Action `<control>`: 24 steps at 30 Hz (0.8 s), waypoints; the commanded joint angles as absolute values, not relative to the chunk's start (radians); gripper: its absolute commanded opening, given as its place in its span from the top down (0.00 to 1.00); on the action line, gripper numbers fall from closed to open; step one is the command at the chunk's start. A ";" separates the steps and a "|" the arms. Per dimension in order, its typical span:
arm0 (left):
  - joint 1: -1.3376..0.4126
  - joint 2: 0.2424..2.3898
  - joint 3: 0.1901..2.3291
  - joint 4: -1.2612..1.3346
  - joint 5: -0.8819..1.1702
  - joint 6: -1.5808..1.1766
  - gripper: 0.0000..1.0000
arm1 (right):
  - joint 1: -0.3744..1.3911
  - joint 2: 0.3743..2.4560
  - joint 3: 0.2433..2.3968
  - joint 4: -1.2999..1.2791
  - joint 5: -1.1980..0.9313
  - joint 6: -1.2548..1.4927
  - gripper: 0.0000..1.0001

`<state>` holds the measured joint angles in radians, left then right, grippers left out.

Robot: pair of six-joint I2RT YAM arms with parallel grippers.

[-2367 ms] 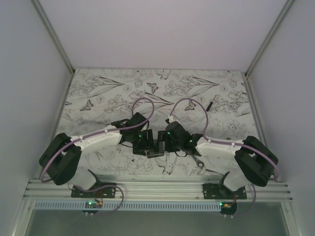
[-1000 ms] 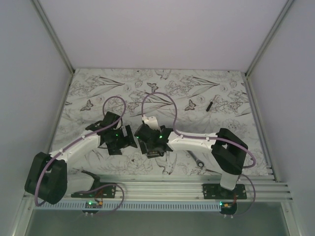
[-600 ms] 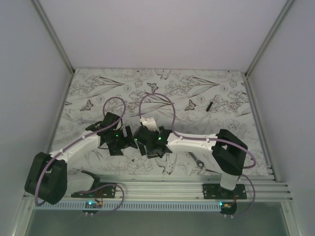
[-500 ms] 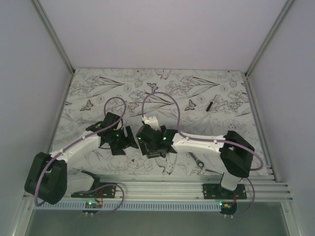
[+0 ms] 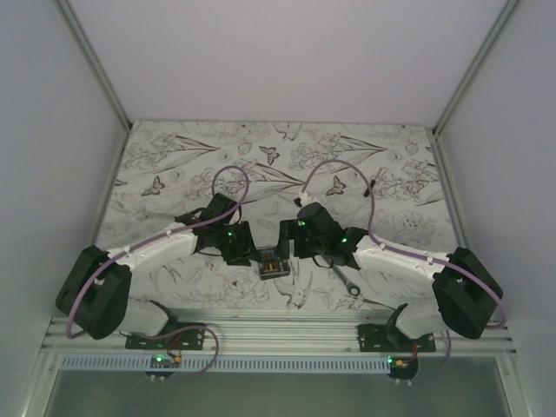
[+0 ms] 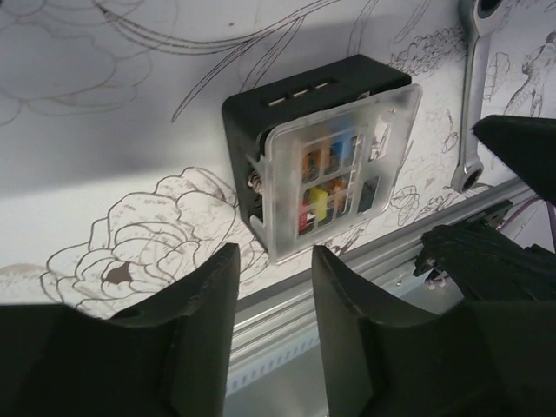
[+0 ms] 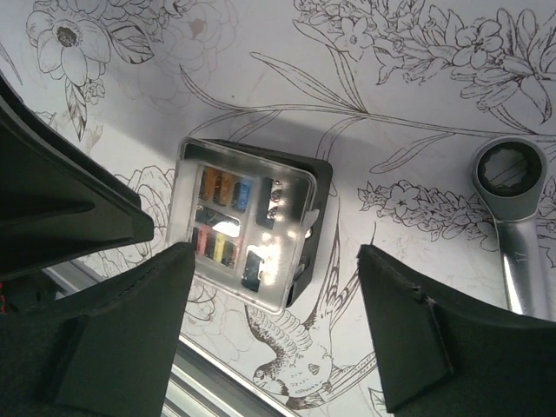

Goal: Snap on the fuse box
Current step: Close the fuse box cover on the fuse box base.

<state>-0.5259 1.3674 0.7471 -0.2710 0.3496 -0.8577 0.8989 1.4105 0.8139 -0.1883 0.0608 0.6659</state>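
The fuse box (image 5: 272,261) is a small black square box lying on the patterned table between my two grippers. A clear lid lies over its orange, blue, yellow and red fuses. In the left wrist view the fuse box (image 6: 317,165) sits just beyond my left gripper (image 6: 271,300), which is open and empty. In the right wrist view the fuse box (image 7: 248,221) lies just past my right gripper (image 7: 274,295), which is wide open and empty. In the top view the left gripper (image 5: 247,252) and the right gripper (image 5: 290,247) flank the box without holding it.
A silver wrench (image 5: 347,280) lies right of the box, under the right arm; it also shows in the left wrist view (image 6: 472,95) and the right wrist view (image 7: 514,217). A thin black stick (image 5: 370,186) lies far right. The aluminium rail (image 5: 278,330) runs along the near edge.
The right gripper, which was over the box at the left, has pulled back to the right. The left gripper has moved right, up to the box. The box now shows between them.
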 commanded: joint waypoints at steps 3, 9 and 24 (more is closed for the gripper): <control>-0.545 1.439 0.792 -0.254 0.349 -0.871 0.65 | 0.832 1.405 0.758 -0.027 -0.106 0.673 0.27; -0.556 1.469 0.812 -0.251 0.348 -0.868 0.76 | 0.829 1.470 0.764 -0.018 -0.122 0.667 0.40; -0.563 1.474 0.789 -0.259 0.333 -0.888 0.68 | 0.829 1.511 0.770 -0.039 -0.126 0.675 0.43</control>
